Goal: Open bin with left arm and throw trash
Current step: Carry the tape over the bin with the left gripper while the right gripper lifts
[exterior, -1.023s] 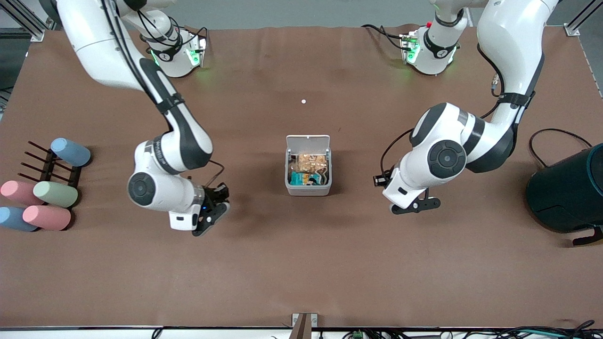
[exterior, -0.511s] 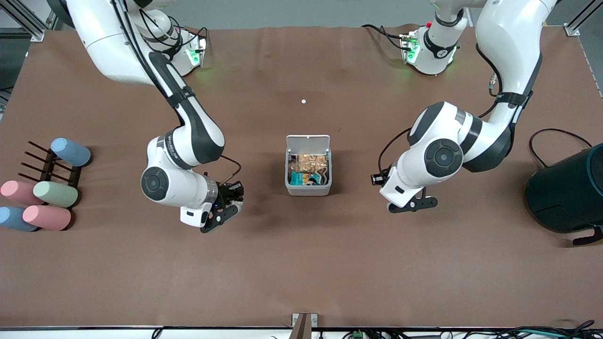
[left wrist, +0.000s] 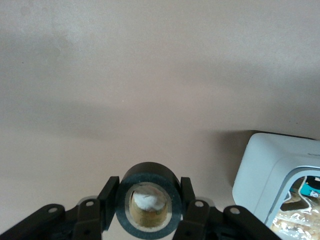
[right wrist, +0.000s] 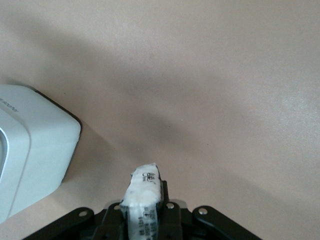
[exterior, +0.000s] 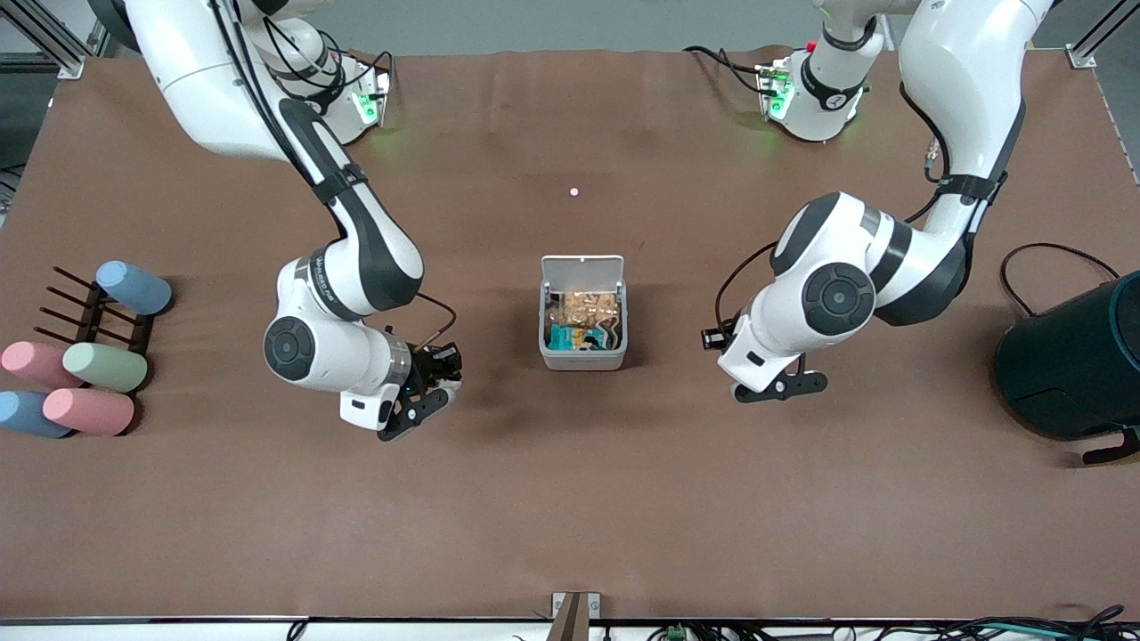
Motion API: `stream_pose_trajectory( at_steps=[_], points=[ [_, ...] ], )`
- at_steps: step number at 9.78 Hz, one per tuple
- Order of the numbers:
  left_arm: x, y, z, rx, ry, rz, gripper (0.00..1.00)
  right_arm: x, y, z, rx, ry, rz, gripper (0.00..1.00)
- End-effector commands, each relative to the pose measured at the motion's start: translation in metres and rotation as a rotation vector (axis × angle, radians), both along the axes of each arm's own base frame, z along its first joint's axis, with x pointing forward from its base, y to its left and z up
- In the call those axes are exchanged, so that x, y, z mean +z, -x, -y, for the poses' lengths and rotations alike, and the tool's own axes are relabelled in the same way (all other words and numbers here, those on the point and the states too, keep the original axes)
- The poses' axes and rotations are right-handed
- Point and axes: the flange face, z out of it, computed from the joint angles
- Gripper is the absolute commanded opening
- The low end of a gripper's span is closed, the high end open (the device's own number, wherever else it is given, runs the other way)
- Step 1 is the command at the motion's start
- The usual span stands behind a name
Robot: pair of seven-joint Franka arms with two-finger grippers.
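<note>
Trash already fills the bin (exterior: pixel 582 325), which stands in the middle of the brown surface (exterior: pixel 570 499) with its lid (exterior: pixel 582 268) swung up and open, snack wrappers (exterior: pixel 583 320) showing inside. Both arms hang beside it, one on each flank. At the left arm's end, the left hand (exterior: pixel 784 389) is over bare surface just beside the bin; its wrist view shows the fingers (left wrist: pixel 108 200) closed against a black ring (left wrist: pixel 148 200) with a pale centre, pressing on it from both sides, and a corner of the bin (left wrist: pixel 265 175) close by. The right hand (exterior: pixel 419 405) is over the surface toward the right arm's end, a little apart from the bin; its fingers are drawn close together on a small white wrapper (right wrist: pixel 142 192) with dark print on it (the foil look is not plain from this angle), and the bin's white wall (right wrist: pixel 35 155) stands near it in that wrist view. Farther from the front camera than the bin, a tiny white dot (exterior: pixel 574 191) lies on the surface. At the right arm's end, pastel cylinders (exterior: pixel 89 374) in blue, pink and green lie clustered around a dark rack (exterior: pixel 89 307). At the left arm's end a large dark teal cylinder (exterior: pixel 1073 361) sits at the edge, with a black cable (exterior: pixel 1046 258) looping beside it.
</note>
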Motion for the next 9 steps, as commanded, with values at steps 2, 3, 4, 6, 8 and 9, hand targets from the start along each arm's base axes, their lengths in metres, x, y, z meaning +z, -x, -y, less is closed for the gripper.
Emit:
stream_pose_trajectory(
  at_steps=[2, 3, 4, 6, 8, 9],
  points=[
    [0.013, -0.002, 0.013, 0.042, 0.023, -0.013, 0.11, 0.009, 0.003, 0.0, -0.017, -0.015, -0.009, 0.06],
    [0.013, 0.002, 0.022, 0.038, 0.027, -0.015, 0.11, 0.008, 0.003, 0.0, -0.016, -0.014, -0.01, 0.06],
    [0.017, 0.01, 0.055, 0.092, 0.063, -0.037, 0.11, 0.009, 0.003, 0.0, -0.017, -0.015, -0.009, 0.06],
    [0.007, 0.024, 0.12, 0.164, 0.083, -0.061, 0.11, 0.008, 0.003, -0.001, -0.016, -0.015, -0.009, 0.06],
    [-0.006, 0.035, 0.144, 0.167, 0.087, -0.072, 0.12, 0.009, 0.003, -0.001, -0.018, -0.016, -0.007, 0.06],
    [-0.013, 0.043, 0.163, 0.184, 0.098, -0.06, 0.12, 0.008, 0.004, -0.003, -0.015, -0.015, -0.008, 0.06]
  ],
)
